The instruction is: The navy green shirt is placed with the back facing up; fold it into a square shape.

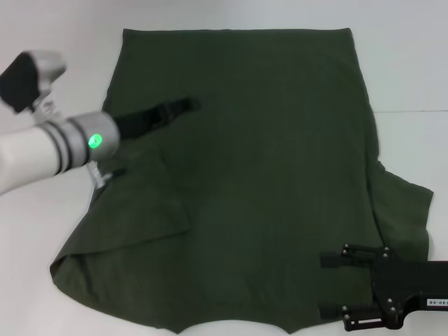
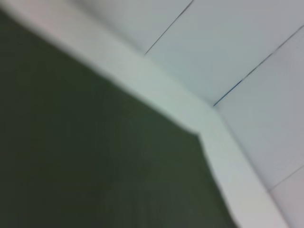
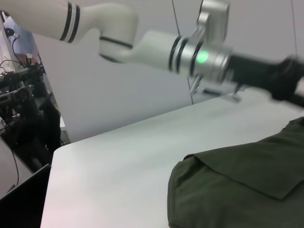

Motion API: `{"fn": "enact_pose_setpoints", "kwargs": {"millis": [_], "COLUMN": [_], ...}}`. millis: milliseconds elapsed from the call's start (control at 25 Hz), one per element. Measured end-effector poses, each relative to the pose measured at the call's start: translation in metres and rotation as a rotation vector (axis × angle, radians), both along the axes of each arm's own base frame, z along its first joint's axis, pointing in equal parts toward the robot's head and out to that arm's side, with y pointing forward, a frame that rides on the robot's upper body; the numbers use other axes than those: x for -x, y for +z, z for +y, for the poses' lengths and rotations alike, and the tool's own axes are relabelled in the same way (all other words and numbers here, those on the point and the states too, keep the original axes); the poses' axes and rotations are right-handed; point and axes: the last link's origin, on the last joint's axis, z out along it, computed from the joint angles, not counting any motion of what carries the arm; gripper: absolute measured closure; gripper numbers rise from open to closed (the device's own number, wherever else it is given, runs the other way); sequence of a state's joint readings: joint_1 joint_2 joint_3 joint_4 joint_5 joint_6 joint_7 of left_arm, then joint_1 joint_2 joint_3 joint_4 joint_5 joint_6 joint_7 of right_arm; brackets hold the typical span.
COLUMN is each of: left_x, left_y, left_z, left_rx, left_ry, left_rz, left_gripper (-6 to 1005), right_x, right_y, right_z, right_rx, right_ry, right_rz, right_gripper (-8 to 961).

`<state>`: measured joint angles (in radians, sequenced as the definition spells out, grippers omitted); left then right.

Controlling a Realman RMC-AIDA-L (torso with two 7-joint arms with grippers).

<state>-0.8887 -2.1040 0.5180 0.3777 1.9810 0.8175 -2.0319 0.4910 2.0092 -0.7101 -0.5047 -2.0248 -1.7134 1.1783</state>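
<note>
- Head view: we see the navy green shirt (image 1: pixel 245 182) spread plain side up across the white table (image 1: pixel 413 63), its left sleeve already turned in over the body and its right sleeve still sticking out near the right edge.
- The left gripper (image 1: pixel 183 106) reaches over the shirt's upper left part; its fingers are spread and do not touch the cloth.
- The right gripper (image 1: pixel 332 283) sits low at the near right corner, over the cloth, its two black fingers (image 1: pixel 336 260) parted with nothing between them.
- We judge the cloth soft, light and limp: it lies flat, creases easily and should sag from any pinch, so a hold at an edge or corner, near the hem or shoulder, looks best, with both arms lifting together to keep the fold straight.
- Right wrist view: the folded left corner of the shirt (image 3: pixel 228 190) lies flat on the table.
- We can read no brand, label or writing on the shirt's upward face; small print on the right arm is too tiny to make out.
</note>
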Motion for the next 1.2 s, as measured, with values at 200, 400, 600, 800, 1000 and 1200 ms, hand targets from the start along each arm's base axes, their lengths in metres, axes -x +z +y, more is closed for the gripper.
{"fn": "enact_pose_setpoints", "kwargs": {"millis": [200,400,600,800,1000,1200], "left_x": [-0.018,-0.014,-0.007,0.012,0.024,0.029], "left_y": [-0.013,-0.003,0.018,0.030,0.019,0.010], "left_z": [0.002,-0.028,-0.081,-0.119,-0.133,-0.138], "left_rx": [-0.063,-0.071,-0.072,-0.003,0.070,0.060], "left_ry": [-0.108,-0.350,-0.732,-0.894,-0.914,-0.918], "left_rz": [0.064,0.012,-0.020,0.013,0.065,0.094], "left_gripper": [80,80,79,79,80,81], "right_x": [-0.001,-0.004,-0.008,-0.008,-0.018,-0.028], "right_y": [0.003,0.018,0.037,0.060,0.075,0.084], "right_z": [0.002,0.017,0.047,0.065,0.076,0.075], "right_rx": [-0.018,-0.087,-0.059,0.059,0.147,0.181], "right_ry": [-0.023,-0.178,-0.484,-0.744,-1.012,-1.157], "right_rz": [0.011,0.080,0.128,0.157,0.092,-0.004], "right_gripper": [62,64,65,66,74,85]}}
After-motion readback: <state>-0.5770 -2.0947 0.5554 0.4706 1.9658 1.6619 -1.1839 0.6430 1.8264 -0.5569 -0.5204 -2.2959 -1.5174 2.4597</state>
